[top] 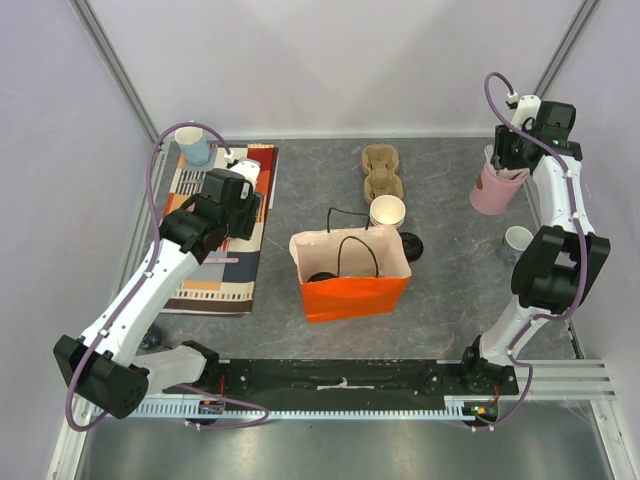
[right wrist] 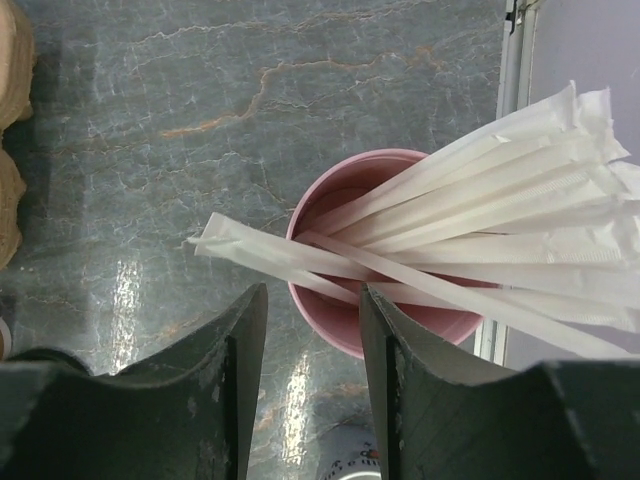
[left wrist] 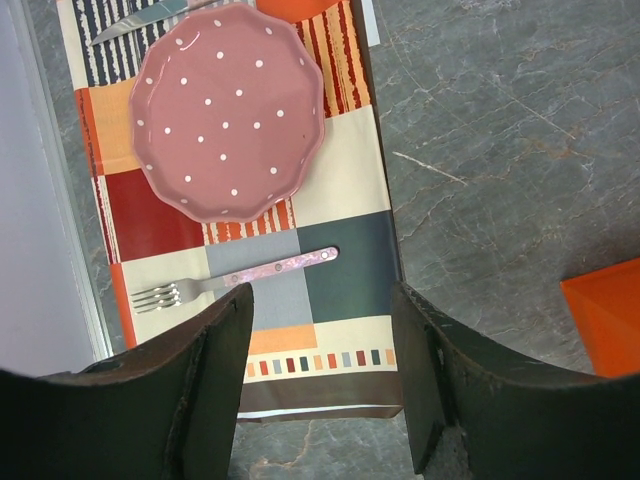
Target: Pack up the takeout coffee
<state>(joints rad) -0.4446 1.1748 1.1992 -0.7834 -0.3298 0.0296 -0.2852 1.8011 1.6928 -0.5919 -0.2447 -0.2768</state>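
Note:
A round black lid point(top: 322, 277) shows inside the open orange paper bag point(top: 352, 290) at the table's middle; it looks like the takeout coffee's lid, and the cup under it is hidden. My left gripper point(top: 238, 203) hovers over the striped placemat point(top: 215, 270) at the left, open and empty. In the left wrist view point(left wrist: 320, 300) its jaws stand wide apart above the mat's near edge. My right gripper point(top: 510, 150) hovers at the far right over a pink cup point(top: 490, 190) of wrapped straws. It is open point(right wrist: 312, 298), with nothing between the fingers.
A stack of lidless paper cups point(top: 387, 210) and black lids point(top: 411, 246) stand behind the bag. A cardboard cup carrier point(top: 380, 172) lies farther back. A blue mug point(top: 192, 145) is far left. A pink dotted plate point(left wrist: 230, 110) and fork point(left wrist: 240, 272) lie on the mat. A small white cup point(top: 517, 240) stands at the right.

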